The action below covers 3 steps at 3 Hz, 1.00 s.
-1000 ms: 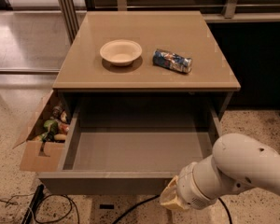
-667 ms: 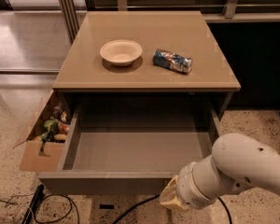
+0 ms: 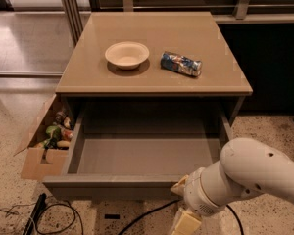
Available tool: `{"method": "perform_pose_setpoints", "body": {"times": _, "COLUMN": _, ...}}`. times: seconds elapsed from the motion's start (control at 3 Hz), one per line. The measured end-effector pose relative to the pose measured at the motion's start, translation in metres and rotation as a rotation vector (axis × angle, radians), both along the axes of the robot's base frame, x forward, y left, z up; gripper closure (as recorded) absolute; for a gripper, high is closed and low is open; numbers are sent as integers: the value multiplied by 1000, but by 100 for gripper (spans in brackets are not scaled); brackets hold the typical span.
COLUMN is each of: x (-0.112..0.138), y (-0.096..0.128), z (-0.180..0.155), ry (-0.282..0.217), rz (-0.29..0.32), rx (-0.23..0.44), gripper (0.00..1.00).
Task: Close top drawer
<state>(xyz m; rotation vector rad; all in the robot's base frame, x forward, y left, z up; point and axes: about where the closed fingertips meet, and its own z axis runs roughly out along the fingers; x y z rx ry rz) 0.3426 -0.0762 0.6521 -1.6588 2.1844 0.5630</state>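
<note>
The top drawer of the grey-brown cabinet is pulled far out toward me, and its plain grey interior holds nothing. Its front panel runs along the bottom of the view, seen from above. My gripper is at the end of the white arm, low at the right. It sits right at the outer face of the drawer's front panel, near its right end. Most of the gripper is hidden behind the wrist.
On the cabinet top stand a cream bowl and a crushed blue can lying on its side. A cardboard box of items sits on the floor against the cabinet's left side. Black cables lie on the floor in front.
</note>
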Motion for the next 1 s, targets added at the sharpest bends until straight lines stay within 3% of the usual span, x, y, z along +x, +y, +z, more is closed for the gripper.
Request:
{"method": "perform_pose_setpoints", "body": {"times": 0.33, "x": 8, "y": 1, "z": 0, "ry": -12, "rz": -2, "rx": 2, "gripper": 1}}
{"method": "perform_pose_setpoints", "body": {"times": 1.0, "x": 128, "y": 1, "z": -9, "ry": -71, "rz": -33, "rx": 57, "gripper": 47}}
